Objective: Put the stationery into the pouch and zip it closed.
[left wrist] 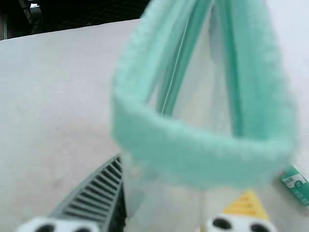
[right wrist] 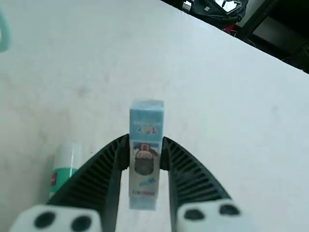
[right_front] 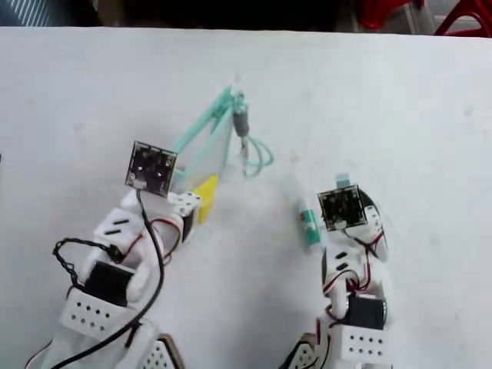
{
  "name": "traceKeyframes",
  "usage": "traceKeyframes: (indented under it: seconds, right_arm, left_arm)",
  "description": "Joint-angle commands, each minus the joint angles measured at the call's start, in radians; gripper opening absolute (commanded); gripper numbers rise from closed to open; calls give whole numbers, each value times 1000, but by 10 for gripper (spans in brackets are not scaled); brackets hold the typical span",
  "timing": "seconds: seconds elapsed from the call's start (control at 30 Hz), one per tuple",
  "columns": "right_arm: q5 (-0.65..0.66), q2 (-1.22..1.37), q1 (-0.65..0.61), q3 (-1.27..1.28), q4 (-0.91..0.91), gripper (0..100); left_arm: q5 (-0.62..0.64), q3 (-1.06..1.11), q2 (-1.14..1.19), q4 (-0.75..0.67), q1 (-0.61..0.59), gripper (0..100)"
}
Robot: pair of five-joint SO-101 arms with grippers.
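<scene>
So the left arm comes up from the worktop's near left corner, its wrist angled in toward the middle, and the left gripper (right_front: 190,206) has its fingers well apart, one on each side of the near end of the pouch (right_front: 211,150). The pouch is clear with mint trim, propped up on its edge with the mouth gaping open, and it runs from the middle of the worktop toward the far edge. The yellow piece (right_front: 206,192) at its near end is the left gripper's own right finger. The right arm comes in from the near edge, right of the middle, pointing pretty much straight at the far edge. The right gripper (right wrist: 146,145) has its fingers (right wrist: 115,164) closed against both sides of a little blue box (right wrist: 146,121), probably an eraser. A glue stick (right_front: 309,223) lies flat on the worktop just beside that gripper, on the side facing the pouch.
</scene>
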Motion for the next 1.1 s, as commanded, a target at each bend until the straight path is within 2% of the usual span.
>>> traceKeyframes:
  seconds: [0.0,0.53,0.7,0.77,0.83,0.97,1.07]
  right_arm:
    - [-12,-77,4,11,68,17]
    - [-15,-71,4,3,47,17]
    - [-201,-73,-1,-120,35,17]
    - [-213,-73,-38,-203,36,17]
    - [-160,-73,-102,-299,36,17]
    - [28,-71,-280,-491,42,17]
    - [94,-70,-392,-603,91,17]
  left_arm:
    - [-6,-9,12,2,15,215]
    - [-8,-9,12,2,18,215]
    - [-8,-9,12,2,19,215]
    - [-8,-9,12,2,19,215]
    - [-8,-8,12,2,19,215]
    - [-9,-8,12,3,18,215]
    - [-11,-9,12,6,18,217]
